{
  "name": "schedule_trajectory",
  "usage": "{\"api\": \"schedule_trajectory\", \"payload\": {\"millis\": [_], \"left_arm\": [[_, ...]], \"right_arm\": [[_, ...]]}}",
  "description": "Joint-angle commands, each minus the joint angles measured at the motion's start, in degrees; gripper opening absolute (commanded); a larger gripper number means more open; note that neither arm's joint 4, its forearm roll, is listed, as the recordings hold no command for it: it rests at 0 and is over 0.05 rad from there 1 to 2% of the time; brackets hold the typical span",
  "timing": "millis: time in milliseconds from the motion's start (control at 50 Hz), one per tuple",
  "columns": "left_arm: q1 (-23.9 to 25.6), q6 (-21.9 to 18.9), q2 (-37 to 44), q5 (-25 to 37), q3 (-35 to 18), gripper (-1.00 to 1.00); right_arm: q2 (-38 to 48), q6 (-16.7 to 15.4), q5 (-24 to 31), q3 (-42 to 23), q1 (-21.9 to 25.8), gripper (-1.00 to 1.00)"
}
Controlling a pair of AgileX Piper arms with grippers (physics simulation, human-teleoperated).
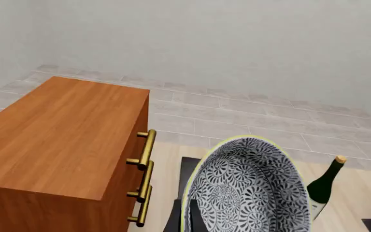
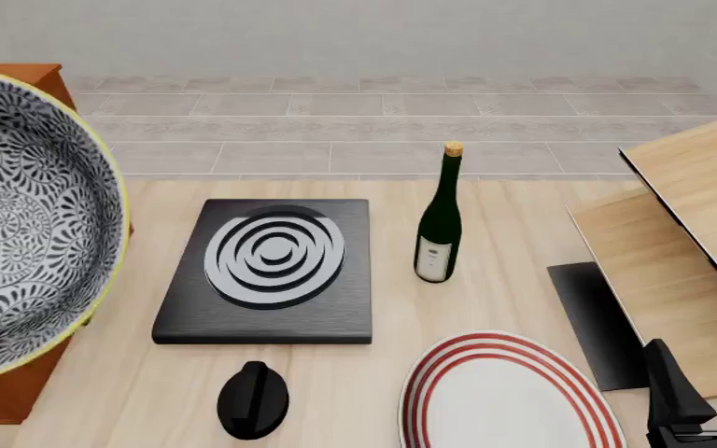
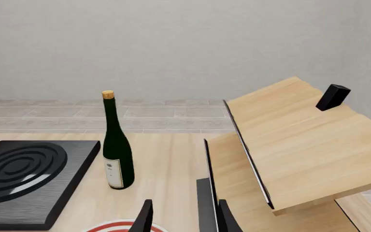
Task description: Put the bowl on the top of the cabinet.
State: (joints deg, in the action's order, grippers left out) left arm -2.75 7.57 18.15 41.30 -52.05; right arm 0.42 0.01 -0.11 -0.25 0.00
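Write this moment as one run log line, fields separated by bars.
bowl: lifted, held by left hand | cabinet: top bare, bowl not yet on it | right hand: idle, open

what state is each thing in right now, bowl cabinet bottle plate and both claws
bowl: lifted, tilted, beside the cabinet, not yet on top
cabinet: drawers shut, top bare
bottle: upright, corked, on the table
plate: flat on the table, nothing on it
left claw: gripping the bowl by its rim
right claw: open, holding nothing
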Motion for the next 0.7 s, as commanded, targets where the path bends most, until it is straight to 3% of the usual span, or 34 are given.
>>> {"api": "schedule_trajectory", "payload": {"millis": [20, 300, 560, 580, 620, 640, 700], "left_arm": [[-4.58, 2.83, 1.58, -2.34, -2.59, -1.00], [-10.33, 7.48, 4.52, -5.36, -5.20, -1.00], [-19.15, 13.09, 11.07, -10.26, -6.82, -1.00], [-19.76, 11.07, 11.53, -10.50, -7.21, -1.00], [-19.91, 11.37, 11.90, -10.66, -6.94, -1.00], [-22.64, 13.88, 14.26, -11.78, -6.71, -1.00], [-23.71, 14.62, 15.67, -12.21, -7.00, -1.00]], "right_arm": [[0.00, -0.01, 0.00, 0.00, 0.00, 1.00], [0.00, 0.00, 0.00, 0.00, 0.00, 1.00], [-0.01, -0.01, 0.00, 0.00, -0.01, 1.00], [0.00, 0.00, 0.00, 0.00, 0.01, 1.00], [0.00, 0.01, 0.00, 0.00, 0.00, 1.00], [0.00, -0.01, 0.00, 0.00, 0.00, 1.00], [0.00, 0.00, 0.00, 0.00, 0.00, 1.00]]}}
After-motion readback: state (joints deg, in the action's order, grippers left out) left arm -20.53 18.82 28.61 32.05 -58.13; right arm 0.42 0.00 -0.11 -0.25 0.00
